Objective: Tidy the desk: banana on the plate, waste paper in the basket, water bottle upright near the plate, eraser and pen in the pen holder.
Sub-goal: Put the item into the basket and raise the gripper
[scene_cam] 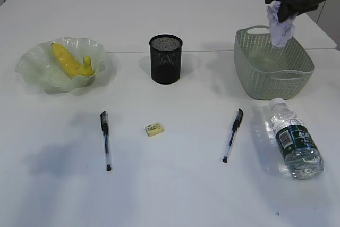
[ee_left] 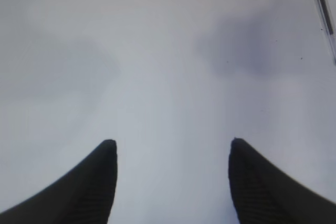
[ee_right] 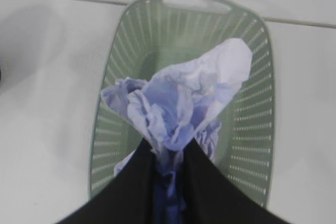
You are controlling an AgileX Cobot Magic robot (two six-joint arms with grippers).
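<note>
Biggest worry right now: the waste paper is a loose, springy wad, so when I let go it could catch on one of the fingers and cling, or drift and bounce off the basket rim onto the bench. From the right wrist view it looks centred over the basket's open mouth, so I reckon a straight drop lands inside (but the exterior view puts it nearer the back rim, by the handle, so I'd not bet on it).

The right fingers are pinched nearly together on the top of the wad, most of the paper bulging out beyond the tips, with the basket floor well below.

Left fingers are spread wide with nothing between them, hovering over bare bench; a pen sits well off ahead and to their right.

Smaller risk: the water bottle lies on its side just beside the basket and would roll if nudged.
</note>
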